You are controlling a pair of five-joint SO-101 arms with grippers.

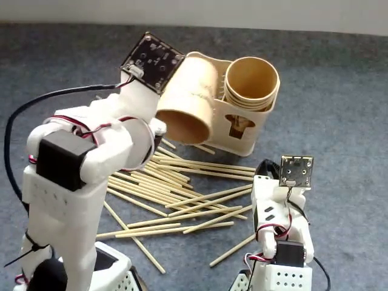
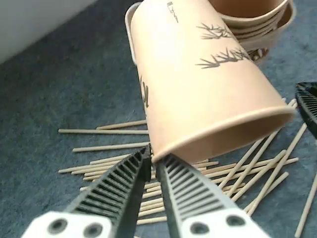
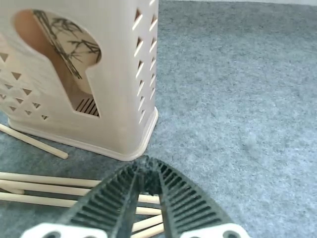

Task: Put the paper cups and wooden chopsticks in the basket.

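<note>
My left end effector [image 2: 152, 157] is pinched almost fully together on the rim of a paper cup [image 2: 208, 79], one finger inside the mouth and one outside. The paper cup [image 1: 188, 97] is tilted, its open mouth turned away from the basket [image 1: 242, 130] and its closed end up at the basket's rim; whether it rests on that rim I cannot tell. Inside the basket, beside the held cup, a stack of cups [image 1: 251, 82] sits upright, its mouths above the rim. The bench [image 1: 339, 109] is covered all over with a grey-blue, felt-like carpet, matte and faintly mottled, and it runs on well past the basket on every side. Beyond the basket, at the far edge of the bench, a pale strip [image 1: 242, 9] of plain light surface begins; the left wrist view has it too [image 2: 29, 20]. On the near side of the basket, wooden chopsticks [image 1: 182, 194] lie loose on the carpet in a crossed, overlapping scatter, a few reaching right up to the basket's base. My right end effector [image 3: 147, 166] sits low over the carpet near the basket's front corner [image 3: 143, 124], its toothed fingers closed together with nothing between them and several chopsticks [image 3: 49, 178] just beneath it
</note>
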